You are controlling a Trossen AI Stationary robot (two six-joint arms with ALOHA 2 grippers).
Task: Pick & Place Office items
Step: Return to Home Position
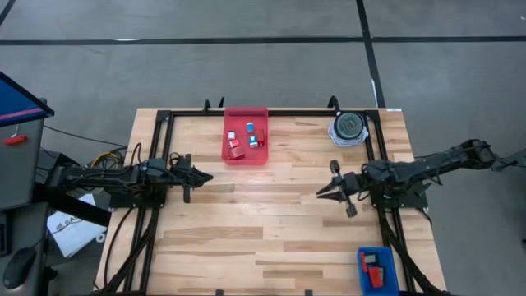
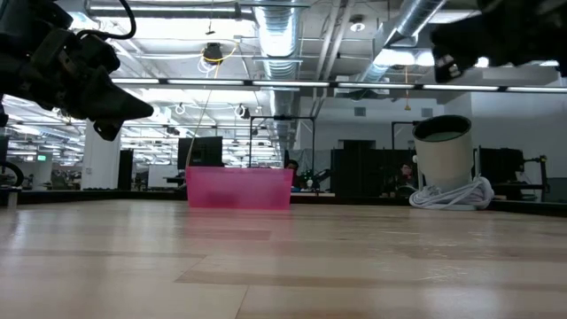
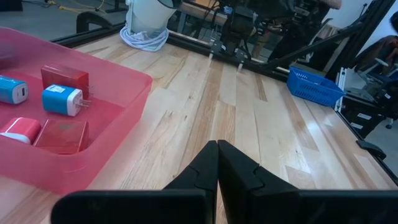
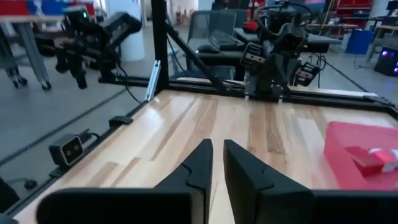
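Note:
The office items lie in two trays. The red tray at the far edge holds pale blue-white cubes and red blocks, resting on its floor. The blue tray at the near right corner holds a red piece and a black piece. My left gripper hovers left of centre, shut and empty, pointing right, with its tips beside the red tray. My right gripper hovers right of centre, pointing left, its fingers a narrow gap apart and empty.
A round grey-and-white object with a coiled white cable stands near the far right corner. A black frame runs round the table. Bare wood stretches between the two grippers and toward the near edge.

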